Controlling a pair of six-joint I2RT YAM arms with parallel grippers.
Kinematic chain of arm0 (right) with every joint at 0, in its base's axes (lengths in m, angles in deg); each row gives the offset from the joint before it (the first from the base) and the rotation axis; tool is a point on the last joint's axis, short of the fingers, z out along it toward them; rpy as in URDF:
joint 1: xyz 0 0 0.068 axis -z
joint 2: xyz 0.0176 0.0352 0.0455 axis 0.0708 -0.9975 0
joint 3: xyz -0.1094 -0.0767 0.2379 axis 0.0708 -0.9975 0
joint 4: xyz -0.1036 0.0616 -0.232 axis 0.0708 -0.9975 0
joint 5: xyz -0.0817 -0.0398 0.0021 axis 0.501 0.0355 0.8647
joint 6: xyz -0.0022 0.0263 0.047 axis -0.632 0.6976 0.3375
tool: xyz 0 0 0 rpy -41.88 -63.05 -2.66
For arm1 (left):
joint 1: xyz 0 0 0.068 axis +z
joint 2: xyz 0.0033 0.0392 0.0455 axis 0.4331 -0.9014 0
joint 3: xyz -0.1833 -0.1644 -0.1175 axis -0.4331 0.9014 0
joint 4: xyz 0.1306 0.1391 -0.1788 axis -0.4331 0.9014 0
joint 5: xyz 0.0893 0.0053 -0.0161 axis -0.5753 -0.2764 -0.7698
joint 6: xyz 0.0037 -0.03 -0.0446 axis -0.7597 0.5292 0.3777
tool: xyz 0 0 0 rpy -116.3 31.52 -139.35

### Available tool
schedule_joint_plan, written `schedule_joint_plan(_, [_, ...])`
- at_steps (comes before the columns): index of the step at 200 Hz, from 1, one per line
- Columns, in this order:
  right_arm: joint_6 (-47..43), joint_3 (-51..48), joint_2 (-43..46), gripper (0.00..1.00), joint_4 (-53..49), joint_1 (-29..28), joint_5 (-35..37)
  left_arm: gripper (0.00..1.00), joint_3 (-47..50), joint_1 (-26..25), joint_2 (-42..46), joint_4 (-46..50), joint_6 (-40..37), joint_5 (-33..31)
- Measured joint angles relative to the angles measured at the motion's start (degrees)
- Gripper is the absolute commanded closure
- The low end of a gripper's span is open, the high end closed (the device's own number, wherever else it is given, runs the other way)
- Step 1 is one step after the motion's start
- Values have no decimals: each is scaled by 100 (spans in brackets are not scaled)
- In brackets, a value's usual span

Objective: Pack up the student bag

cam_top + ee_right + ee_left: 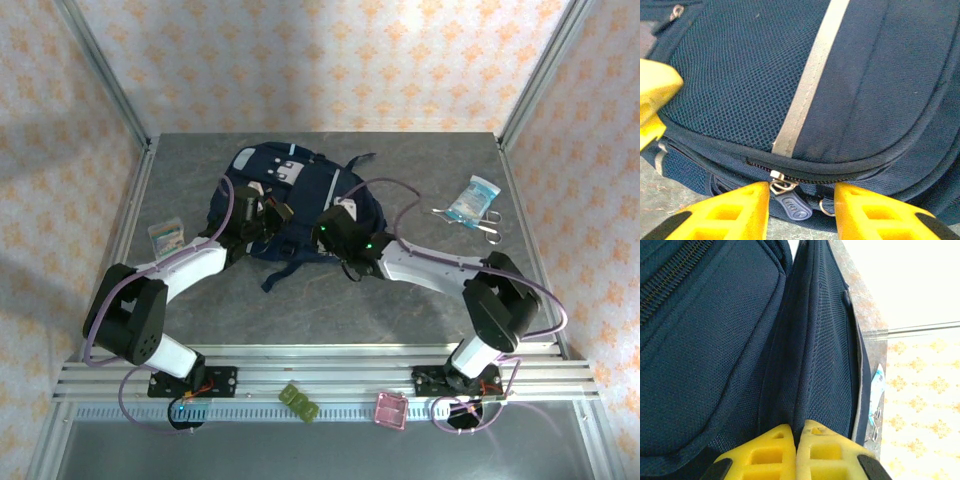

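The navy student bag [290, 200] lies flat at the table's middle, its pale grey stripe [812, 75] facing up. My left gripper [262, 215] rests on the bag's left side. Its yellow fingers [775, 450] are shut, pinching a fold of the bag's navy fabric [810, 365]. My right gripper [335, 232] is at the bag's near right edge. It stands open [801, 192], one finger on each side of a zipper slider and its navy pull tab [792, 204], with nothing pressed between them. A yellow finger of the other gripper [652, 95] shows at the left edge.
A blue-and-white plastic packet [471, 199] and scissors [484, 225] lie at the table's right. A small box of coloured items [166, 236] sits at the left. A green piece [299, 402] and a pink piece [390, 411] rest on the front rail.
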Motion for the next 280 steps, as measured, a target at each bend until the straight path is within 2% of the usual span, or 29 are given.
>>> schedule_joint_plan(33, [-48, 284, -254, 63, -280, -118, 269, 100, 0, 0, 0, -2, 7, 2])
schedule_joint_plan(50, [-44, 452, -387, 71, -446, -136, 439, 100, 0, 0, 0, -2, 9, 2])
schedule_joint_plan(65, [-74, 533, -435, 88, -551, -136, 553, 100, 0, 0, 0, -4, 9, 2])
schedule_joint_plan(86, [-57, 553, -442, 91, -597, -166, 601, 100, 0, 2, 0, -7, 9, 2])
schedule_joint_plan(100, [-61, 553, -442, 89, -610, -173, 632, 100, 0, 0, 0, -7, 9, 4])
schedule_joint_plan(113, [-79, 551, -439, 78, -601, -173, 625, 100, 4, 0, 0, -17, 9, 4])
schedule_joint_plan(122, [-122, 546, -439, 76, -590, -173, 610, 100, 22, 0, 0, -44, 9, 4])
schedule_joint_plan(171, [-129, 540, -439, 79, -592, -170, 570, 100, 63, 0, 0, -87, 11, 4])
schedule_joint_plan(193, [-144, 540, -442, 71, -590, -168, 553, 100, 66, 0, 0, -90, 11, 4])
schedule_joint_plan(251, [-188, 472, -442, 69, -579, -168, 498, 100, 63, 0, 0, -87, 11, 4])
schedule_joint_plan(280, [-144, 354, -413, 65, -527, -173, 479, 100, 63, 0, 0, -87, 9, 7])
